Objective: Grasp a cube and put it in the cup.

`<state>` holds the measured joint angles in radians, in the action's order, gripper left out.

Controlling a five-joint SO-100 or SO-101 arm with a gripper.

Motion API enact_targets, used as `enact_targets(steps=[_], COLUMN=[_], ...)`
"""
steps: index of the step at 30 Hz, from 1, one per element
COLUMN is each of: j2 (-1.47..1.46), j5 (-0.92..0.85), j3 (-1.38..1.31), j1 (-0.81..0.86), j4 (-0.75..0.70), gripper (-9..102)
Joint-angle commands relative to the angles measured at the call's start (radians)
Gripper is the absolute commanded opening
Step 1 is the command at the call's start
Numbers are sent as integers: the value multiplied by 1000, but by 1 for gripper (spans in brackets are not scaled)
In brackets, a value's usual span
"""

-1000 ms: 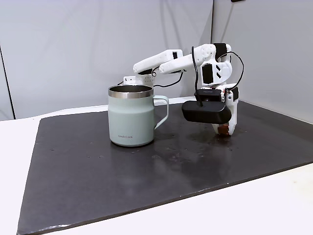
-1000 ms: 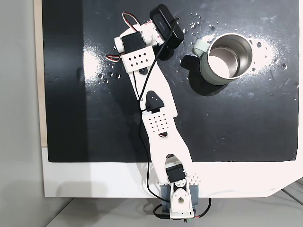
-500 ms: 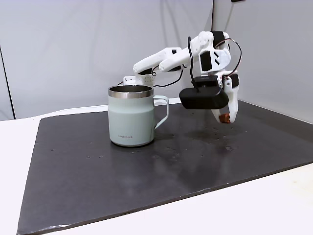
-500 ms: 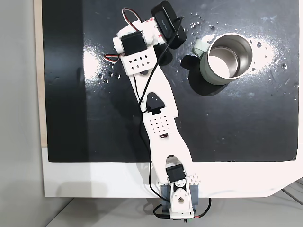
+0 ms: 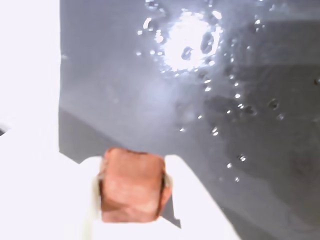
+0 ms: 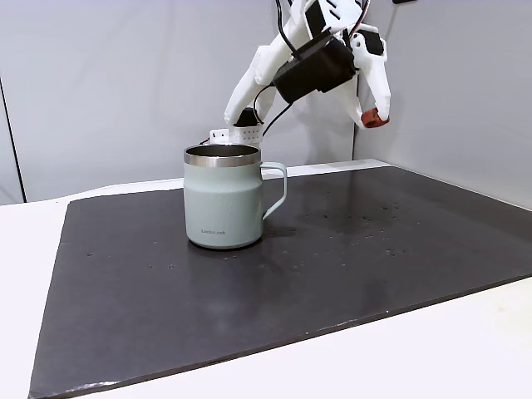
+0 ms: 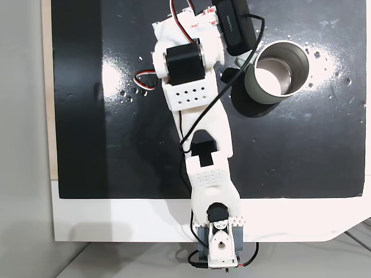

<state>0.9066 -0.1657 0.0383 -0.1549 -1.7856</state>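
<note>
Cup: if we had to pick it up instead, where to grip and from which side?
Probably the loop handle: the cup stands upright, its body looks too wide for the jaws, and the handle sticks out to the right in a fixed view, on open mat. Pinching the steel rim from above is the fallback. The gripper currently holds the cube.

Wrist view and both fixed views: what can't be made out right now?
- Small reddish-brown cube: wrist view blurred; lower part hidden by overexposed white fingers. Tiny in the side fixed view.
- Pale sage-green steel-rimmed mug: lettering too small to read.
- Top-down fixed view: mug handle hidden under the arm's black camera module.
</note>
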Motion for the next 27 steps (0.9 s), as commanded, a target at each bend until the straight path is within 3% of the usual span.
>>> enact_targets(steps=[1, 7, 15, 27], j2=[121, 227, 419, 477], j5=[5, 9, 8, -132], j3=[15, 114, 328, 568], j1=[17, 94, 319, 612], j4=[-9, -11, -14, -15], gripper=[4, 4, 3, 2])
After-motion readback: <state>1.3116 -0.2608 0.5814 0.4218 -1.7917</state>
